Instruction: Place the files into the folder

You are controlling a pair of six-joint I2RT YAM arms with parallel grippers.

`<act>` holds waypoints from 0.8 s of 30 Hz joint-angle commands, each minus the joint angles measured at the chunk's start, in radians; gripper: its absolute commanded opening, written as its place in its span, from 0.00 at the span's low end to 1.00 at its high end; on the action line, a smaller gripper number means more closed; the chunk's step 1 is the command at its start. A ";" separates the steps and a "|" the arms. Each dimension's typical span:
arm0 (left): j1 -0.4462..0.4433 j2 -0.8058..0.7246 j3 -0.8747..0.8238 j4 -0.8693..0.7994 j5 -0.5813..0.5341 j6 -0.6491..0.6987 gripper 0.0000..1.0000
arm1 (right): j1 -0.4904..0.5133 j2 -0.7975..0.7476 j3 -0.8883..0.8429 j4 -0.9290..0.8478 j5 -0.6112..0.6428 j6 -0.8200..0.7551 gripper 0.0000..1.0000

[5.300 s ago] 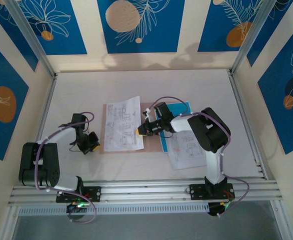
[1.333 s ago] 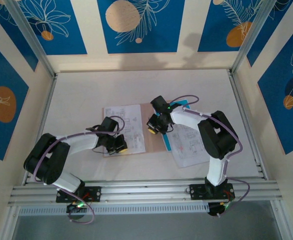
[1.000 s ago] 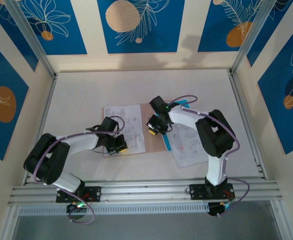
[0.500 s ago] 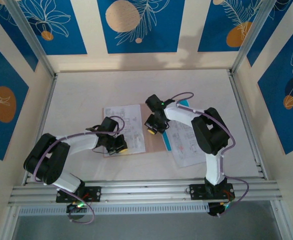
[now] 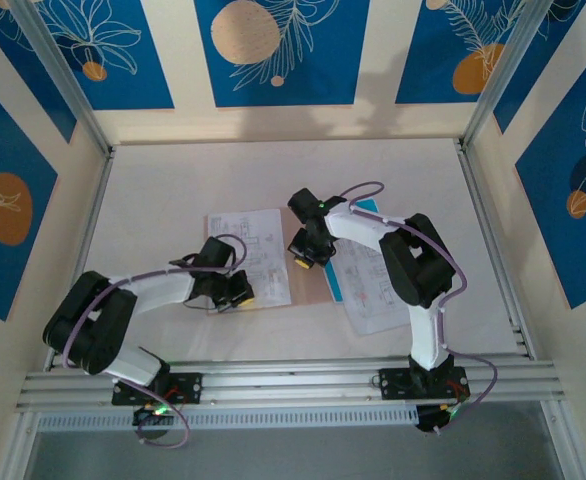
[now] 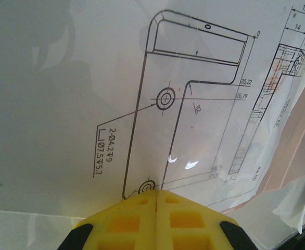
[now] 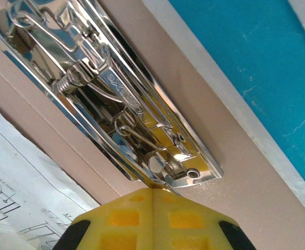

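The pinkish-tan folder (image 5: pixel 309 288) lies open mid-table, and a white printed file (image 5: pixel 249 243) rests on its left leaf. My left gripper (image 5: pixel 238 293) is shut, its yellow tip (image 6: pixel 156 194) pressing down on that sheet's line drawing (image 6: pixel 194 94). My right gripper (image 5: pixel 303 258) is also shut, with its tip (image 7: pixel 152 190) against the lower end of the folder's metal clip (image 7: pixel 121 109). A cyan file (image 7: pixel 256 57) pokes out beyond the folder's edge (image 5: pixel 366 207). Another white printed file (image 5: pixel 378 295) lies to the right, partly under my right arm.
Aluminium rails (image 5: pixel 293 375) run along the near edge by the arm bases. Upright frame posts (image 5: pixel 488 230) and patterned walls close in the sides and back. Bare tabletop (image 5: pixel 273 175) stretches behind the folder.
My right gripper has slid a little right along the folder's middle. The left gripper has stayed pressed on the white sheet.
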 commanded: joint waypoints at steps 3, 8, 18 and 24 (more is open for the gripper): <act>-0.007 0.005 -0.103 -0.081 -0.045 -0.083 0.00 | -0.030 0.081 -0.047 -0.082 0.090 -0.027 0.00; -0.005 -0.009 -0.131 -0.071 -0.050 -0.108 0.00 | -0.044 0.087 -0.073 -0.070 0.078 -0.042 0.00; 0.008 -0.038 -0.148 -0.084 -0.062 -0.124 0.00 | -0.063 0.107 -0.074 -0.086 0.101 -0.093 0.00; 0.012 -0.054 -0.161 -0.086 -0.068 -0.132 0.00 | -0.064 0.130 -0.047 -0.121 0.137 -0.131 0.00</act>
